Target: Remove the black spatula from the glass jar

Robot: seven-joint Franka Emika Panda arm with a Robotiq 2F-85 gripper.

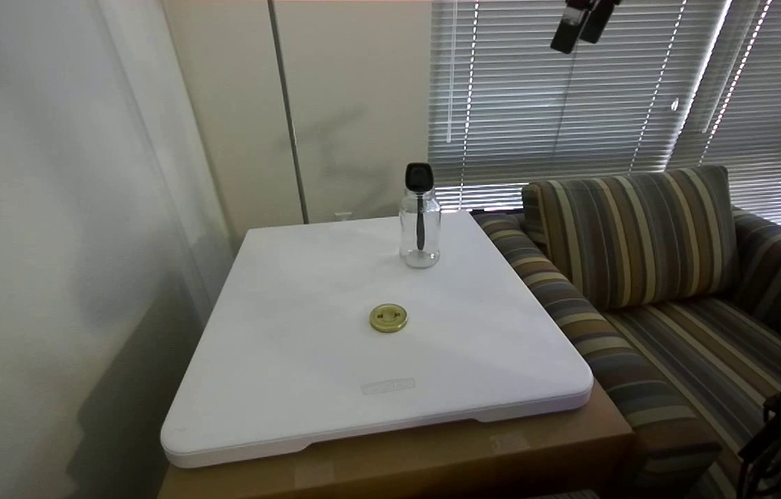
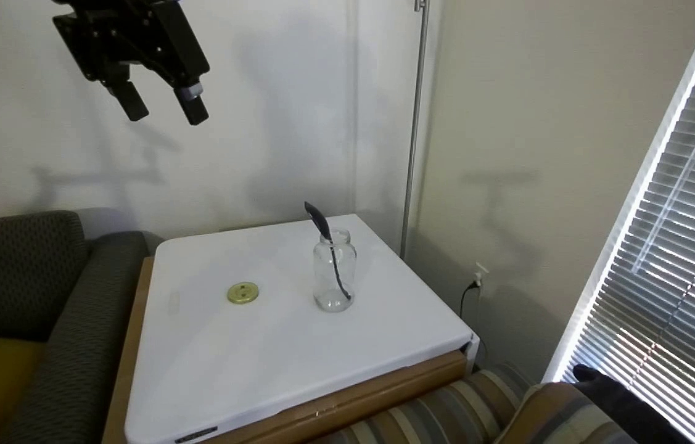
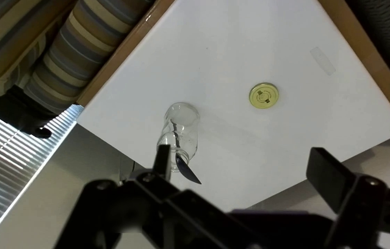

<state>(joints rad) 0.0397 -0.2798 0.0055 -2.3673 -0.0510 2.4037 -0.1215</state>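
Observation:
The glass jar (image 1: 432,232) stands upright on the white table, seen in both exterior views (image 2: 325,274) and in the wrist view (image 3: 189,133). The black spatula (image 1: 419,177) stands in it with its thin handle down inside and its rounded head sticking out above the rim. In an exterior view the spatula (image 2: 317,219) leans, its head tilted toward the lid side; it also shows in the wrist view (image 3: 187,169). My gripper (image 2: 167,116) is open and empty, high above the table and apart from the jar. Its spread fingers show in the wrist view (image 3: 239,149), the left one partly covering the jar's neck.
A yellowish round lid (image 1: 388,317) lies flat on the white table (image 1: 279,360), a short way from the jar. A striped armchair (image 1: 633,256) stands along one table edge. A dark sofa (image 2: 20,271) stands along another. Walls and window blinds (image 1: 556,104) are close by.

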